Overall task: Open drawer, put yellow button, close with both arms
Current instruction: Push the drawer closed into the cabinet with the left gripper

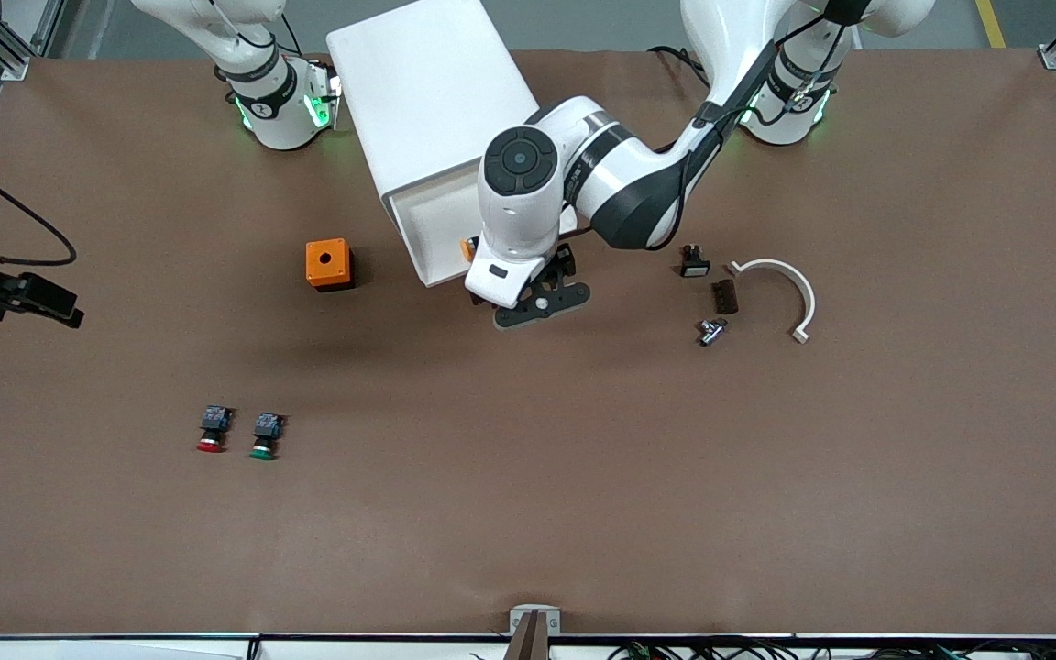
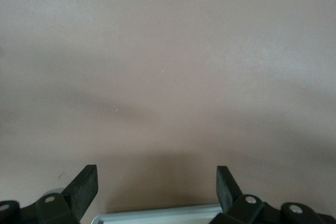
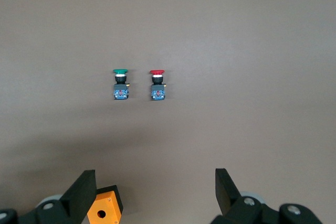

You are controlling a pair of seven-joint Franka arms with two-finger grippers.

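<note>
The white cabinet (image 1: 427, 92) stands between the arms' bases. Its top drawer (image 1: 423, 225) is pulled open toward the front camera. The yellow button (image 1: 469, 247) lies in the drawer at its front edge, mostly hidden by the left arm's hand. My left gripper (image 1: 542, 304) is over the table just past the drawer's front; in the left wrist view it (image 2: 156, 177) is open and empty, with the drawer's rim (image 2: 157, 214) below it. My right gripper (image 1: 56, 307) is moving, raised, at the right arm's end of the table; in the right wrist view it (image 3: 153, 179) is open and empty.
An orange box (image 1: 328, 264) (image 3: 105, 211) sits beside the drawer toward the right arm's end. A red button (image 1: 213, 431) (image 3: 157, 82) and a green button (image 1: 265, 435) (image 3: 120, 82) lie nearer the front camera. A white curved part (image 1: 789, 284) and small parts (image 1: 711, 330) lie toward the left arm's end.
</note>
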